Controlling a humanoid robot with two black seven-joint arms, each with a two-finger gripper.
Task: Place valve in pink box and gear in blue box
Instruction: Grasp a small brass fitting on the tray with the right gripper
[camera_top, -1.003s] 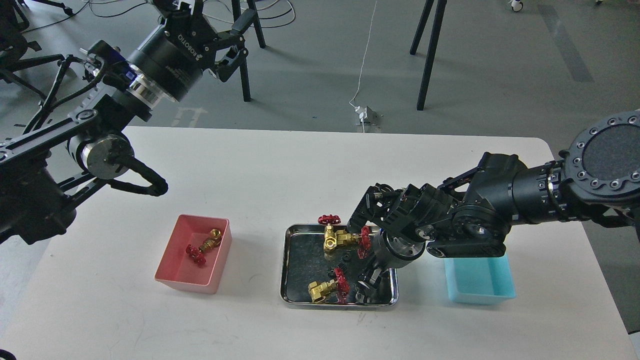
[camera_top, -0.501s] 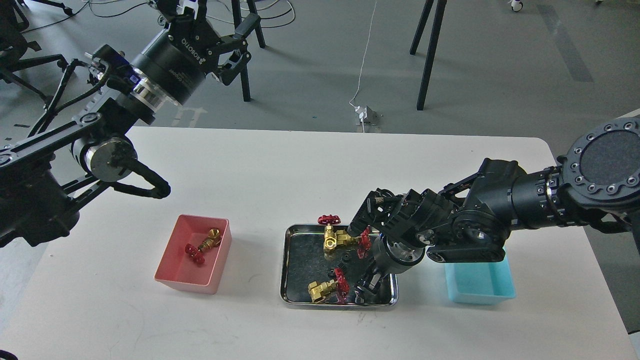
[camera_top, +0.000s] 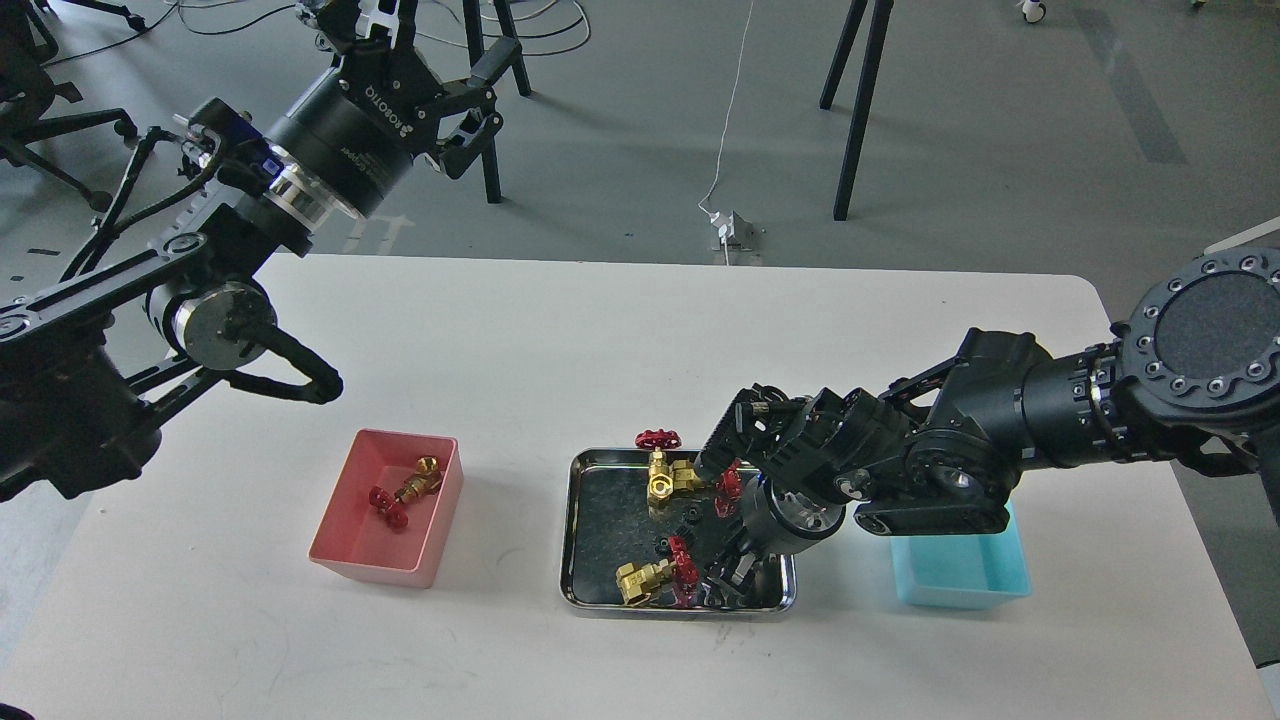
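Observation:
The salmon-pink box (camera_top: 352, 562) stands at the front left with one brass valve (camera_top: 406, 491) lying in it. The steel tray (camera_top: 573, 530) holds three valves: two close together at the back (camera_top: 661, 478), one at the front (camera_top: 648, 579). Small black gears (camera_top: 689, 517) lie between them. My right gripper (camera_top: 724, 577) points down into the tray's front right corner, beside the front valve; its dark fingers blend with the tray. The light blue box (camera_top: 962, 572) sits right of the tray, partly under my right arm. My left gripper (camera_top: 425, 45) is open and empty, high above the table's far left edge.
Behind the white table, chair and stand legs (camera_top: 858, 110) and a cable with a power plug (camera_top: 731, 230) are on the grey floor. My left forearm and its cable loop (camera_top: 290, 370) hang over the table's left side, behind the pink box.
My right gripper has sunk a little lower and to the left in the tray's front right corner. My left arm has sunk slightly. The valves and boxes have not moved.

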